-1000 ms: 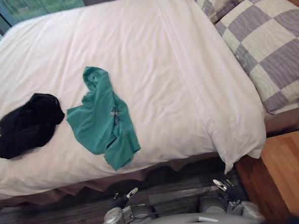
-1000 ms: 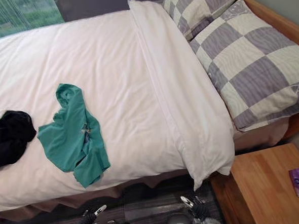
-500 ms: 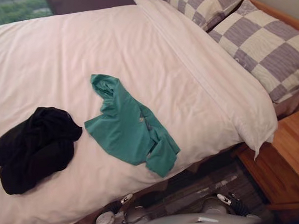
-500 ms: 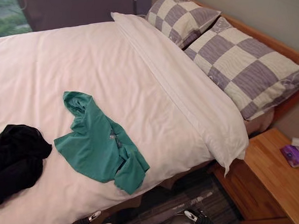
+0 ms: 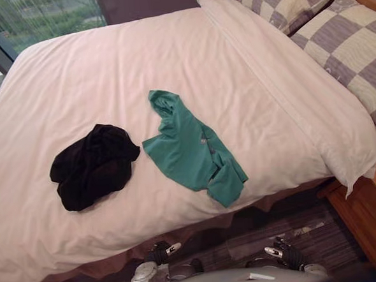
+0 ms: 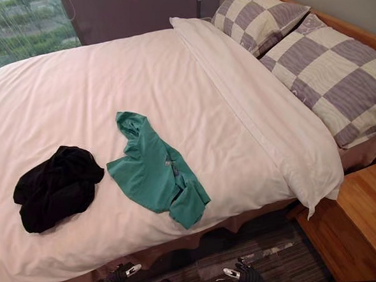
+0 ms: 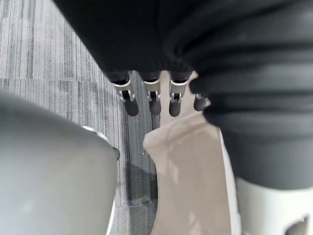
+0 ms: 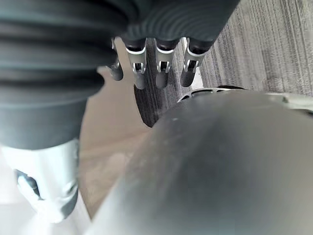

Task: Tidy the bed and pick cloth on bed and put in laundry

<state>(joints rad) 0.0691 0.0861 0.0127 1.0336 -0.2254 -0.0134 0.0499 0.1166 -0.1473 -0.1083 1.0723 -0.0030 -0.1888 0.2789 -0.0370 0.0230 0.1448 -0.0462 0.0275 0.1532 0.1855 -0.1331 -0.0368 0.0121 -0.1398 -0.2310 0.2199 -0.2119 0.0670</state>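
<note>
Daylight enters from the window (image 5: 40,16) at the upper left of the frame and falls softly across the white cover (image 5: 126,62), which is bright and even, with shallow grey creases. The black cloth (image 5: 94,166) and the green shirt (image 5: 192,150) cast thin, soft shadows along their lower edges. The carpet (image 5: 257,221) below the bed's edge, at the bottom of the frame, lies in deep shade. In my wrist views my left hand (image 7: 152,100) and my right hand (image 8: 161,73) are dim under their dark covers; the carpet past them is moderately lit.
</note>
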